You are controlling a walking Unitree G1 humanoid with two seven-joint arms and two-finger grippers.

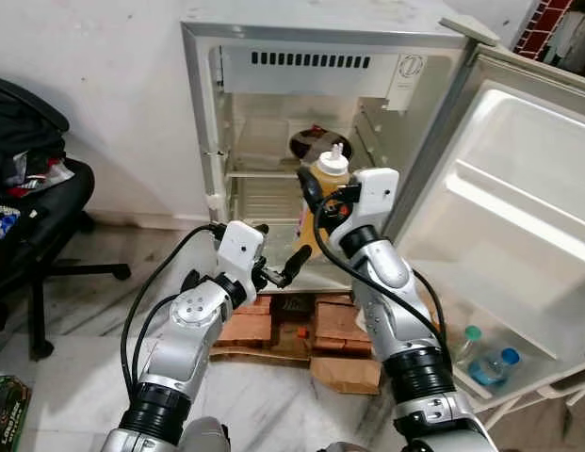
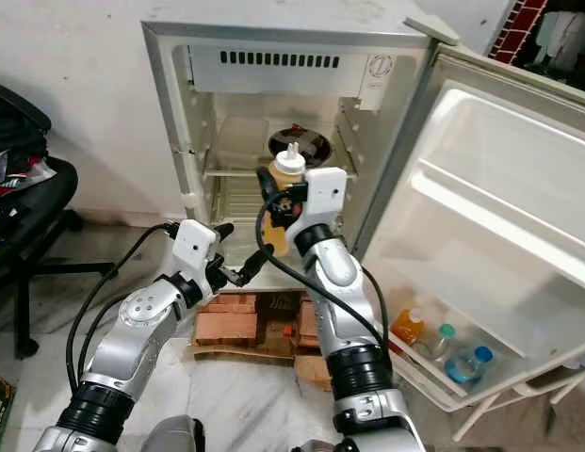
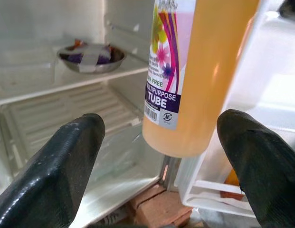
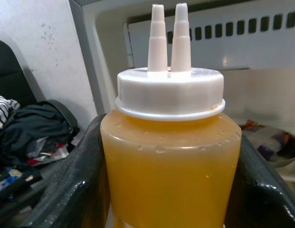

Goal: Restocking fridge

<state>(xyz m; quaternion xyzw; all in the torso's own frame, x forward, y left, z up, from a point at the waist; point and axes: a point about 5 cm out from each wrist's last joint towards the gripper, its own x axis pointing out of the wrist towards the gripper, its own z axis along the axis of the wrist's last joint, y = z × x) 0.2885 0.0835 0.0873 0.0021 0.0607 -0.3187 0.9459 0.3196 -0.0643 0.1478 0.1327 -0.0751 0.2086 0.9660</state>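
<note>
From the head, the left gripper (image 1: 290,265) reaches forward, fingers apart and empty, just below the right gripper (image 1: 316,193), raised at the open fridge (image 1: 301,42) and clamped on the orange squeeze bottle (image 1: 330,174); bricks (image 1: 264,325) prop the fridge on a marble floor, and an office chair (image 1: 47,226) is cut off at the left. The left wrist view has the bottle hanging between spread fingertips (image 3: 66,156), a steel bowl (image 3: 90,57) on the shelf behind, contents unclear. The right wrist view shows its white twin-nozzle cap (image 4: 168,90), both pads pressed to the bottle's sides

A black office chair (image 1: 33,235) heaped with dark clothes stands left on the marble floor (image 1: 75,377). Red bricks (image 1: 250,325) and cardboard (image 1: 349,372) lie close together.
</note>
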